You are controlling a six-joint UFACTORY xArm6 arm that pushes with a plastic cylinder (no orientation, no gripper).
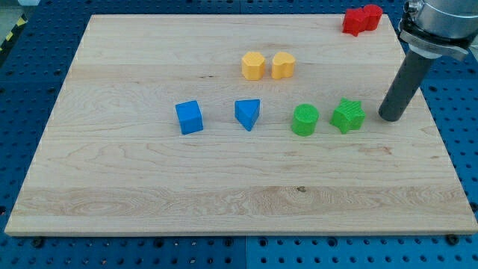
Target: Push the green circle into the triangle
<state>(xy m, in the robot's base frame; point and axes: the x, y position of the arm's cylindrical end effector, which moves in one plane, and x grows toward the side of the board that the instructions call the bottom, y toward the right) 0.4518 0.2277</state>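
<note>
The green circle (305, 119) lies on the wooden board (149, 187), right of centre. The blue triangle (247, 113) lies a short way to its left, with a gap between them. A green star (348, 115) sits just right of the green circle. My tip (390, 117) rests on the board to the right of the green star, apart from it, and the green star lies between my tip and the green circle.
A blue cube (189, 117) lies left of the triangle. Two yellow blocks (254, 66) (282, 66) sit side by side above the triangle. Two red blocks (361, 19) sit at the board's top right corner. The arm (441, 22) enters from the top right.
</note>
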